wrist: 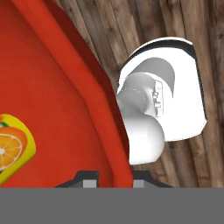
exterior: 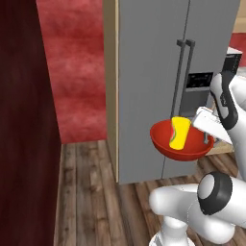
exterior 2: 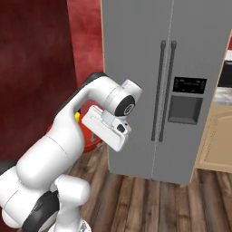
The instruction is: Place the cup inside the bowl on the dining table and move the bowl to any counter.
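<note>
The red bowl hangs in the air in front of a grey fridge, with the yellow cup standing inside it. My gripper is shut on the bowl's right rim. In the hand view its fingertips straddle the rim of the bowl, and the cup shows an orange-slice print at the left. From the right base view my own arm hides most of the bowl and cup. A stretch of the counter stands at the far right. The dining table is out of view.
A tall grey double-door fridge stands close behind the bowl. A dark red panel fills the left side, with a red wall beyond. Wooden floor lies below.
</note>
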Available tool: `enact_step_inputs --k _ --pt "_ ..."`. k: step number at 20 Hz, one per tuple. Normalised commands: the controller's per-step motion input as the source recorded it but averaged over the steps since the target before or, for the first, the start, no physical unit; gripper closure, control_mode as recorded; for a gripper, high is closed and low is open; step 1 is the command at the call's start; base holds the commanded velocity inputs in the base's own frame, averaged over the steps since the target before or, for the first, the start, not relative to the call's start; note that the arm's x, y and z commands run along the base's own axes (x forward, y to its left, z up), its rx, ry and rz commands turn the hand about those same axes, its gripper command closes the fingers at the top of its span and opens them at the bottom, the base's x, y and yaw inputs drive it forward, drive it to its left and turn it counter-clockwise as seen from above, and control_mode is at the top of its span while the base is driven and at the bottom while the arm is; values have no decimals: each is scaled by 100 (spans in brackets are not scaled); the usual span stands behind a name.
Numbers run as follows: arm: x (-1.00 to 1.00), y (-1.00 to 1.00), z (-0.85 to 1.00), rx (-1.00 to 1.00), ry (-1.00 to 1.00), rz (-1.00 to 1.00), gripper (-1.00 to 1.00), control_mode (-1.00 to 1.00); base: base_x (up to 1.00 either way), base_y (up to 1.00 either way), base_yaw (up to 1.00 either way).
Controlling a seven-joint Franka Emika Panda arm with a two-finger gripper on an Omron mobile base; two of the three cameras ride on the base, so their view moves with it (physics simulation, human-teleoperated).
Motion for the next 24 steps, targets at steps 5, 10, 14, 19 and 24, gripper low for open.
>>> enact_step_inputs --k 5,10,14,19,24 --pt "0 0 0 0 0 0 100 100 43 8 0" --pt "0 0 0 0 0 0 100 100 26 0 0" --pt "0 0 0 0 0 0 100 100 26 -7 0" --pt "0 0 0 0 0 0 100 100 34 -23 0" --pt "0 0 0 0 0 0 100 100 39 -38 2"
